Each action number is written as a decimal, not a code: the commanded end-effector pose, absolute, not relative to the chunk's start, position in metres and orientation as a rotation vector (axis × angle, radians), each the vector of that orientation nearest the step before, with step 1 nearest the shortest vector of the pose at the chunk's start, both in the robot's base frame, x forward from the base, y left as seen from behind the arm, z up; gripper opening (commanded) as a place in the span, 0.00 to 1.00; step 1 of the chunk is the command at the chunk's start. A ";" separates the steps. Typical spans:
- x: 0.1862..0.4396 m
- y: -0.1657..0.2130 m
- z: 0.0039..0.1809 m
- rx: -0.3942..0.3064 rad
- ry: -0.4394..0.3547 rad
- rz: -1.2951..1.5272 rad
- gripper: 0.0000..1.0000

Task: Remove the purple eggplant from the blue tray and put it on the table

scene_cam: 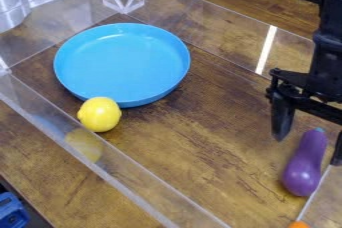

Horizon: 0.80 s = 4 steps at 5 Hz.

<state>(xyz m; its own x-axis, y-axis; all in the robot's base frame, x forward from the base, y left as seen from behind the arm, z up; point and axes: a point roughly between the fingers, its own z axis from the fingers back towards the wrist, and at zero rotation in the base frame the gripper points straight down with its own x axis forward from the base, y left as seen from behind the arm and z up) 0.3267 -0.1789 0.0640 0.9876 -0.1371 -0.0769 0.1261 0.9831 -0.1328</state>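
Two black fingers [283, 122] spread wide, gripping nothing, hanging just above the purple eggplant [305, 164], which lies on the worktop [201, 132] at right. Blue tray [122, 64] holds nothing; yellow ball [99, 114] touches its rim outside.

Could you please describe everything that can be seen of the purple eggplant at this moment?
The purple eggplant is a small, smooth, glossy toy, plastic by its look, with a rounded wide end and a narrower end. It lies on the dark wood-grain table near the right edge, narrow end pointing up the picture, well away from the blue tray, which holds nothing. The open gripper stands just above its narrow end; the fingers are spread and do not hold it.
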 end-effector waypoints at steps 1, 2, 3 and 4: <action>0.338 -0.178 0.074 -0.149 0.038 -0.162 1.00; 0.340 -0.175 0.061 -0.149 0.047 -0.131 1.00; 0.342 -0.173 0.049 -0.149 0.054 -0.101 0.00; 0.350 -0.165 0.056 -0.142 0.051 -0.092 0.00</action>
<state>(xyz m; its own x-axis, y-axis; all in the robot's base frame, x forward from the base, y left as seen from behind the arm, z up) 0.3377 -0.1657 0.0357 0.9888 -0.1034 -0.1073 0.0898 0.9881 -0.1246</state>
